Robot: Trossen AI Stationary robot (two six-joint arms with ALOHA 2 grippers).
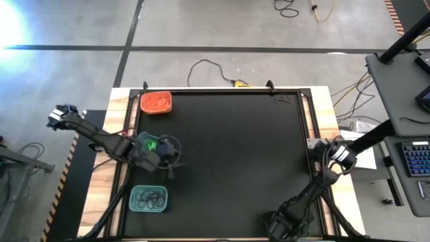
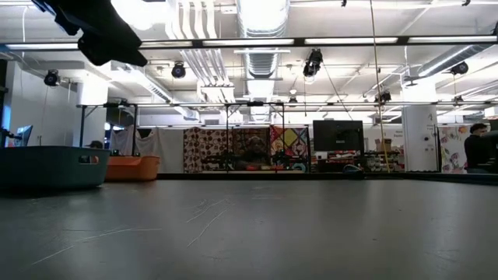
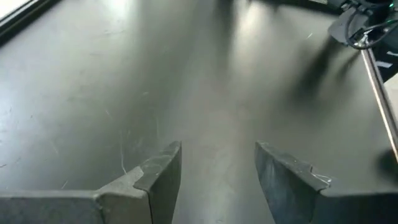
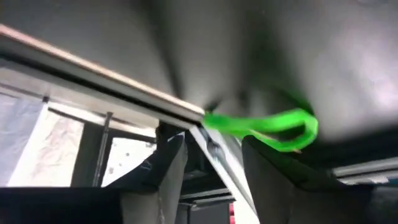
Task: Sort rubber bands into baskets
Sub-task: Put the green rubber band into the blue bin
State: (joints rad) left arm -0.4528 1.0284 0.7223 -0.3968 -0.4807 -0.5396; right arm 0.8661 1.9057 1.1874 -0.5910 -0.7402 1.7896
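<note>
Black matting covers the desk (image 1: 235,168). One green band (image 4: 273,127) lies just ahead of the right claw (image 4: 211,162), whose fingers are spread at the desk's right edge. Three baskets line the left side: orange (image 1: 156,103), teal (image 1: 146,141), teal (image 1: 148,198). The left claw (image 3: 217,168), spread, hangs empty by the middle one.

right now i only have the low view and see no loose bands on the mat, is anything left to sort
observer: yes, one bright green rubber band lies near the table's right edge rail, just ahead of the right gripper.
operator: is it gripped
observer: not yet, the fingers stand apart and the band is past their tips.
operator: where's the left gripper
observer: the left gripper is open over bare mat, beside the middle teal basket, which holds something bright green.
</note>
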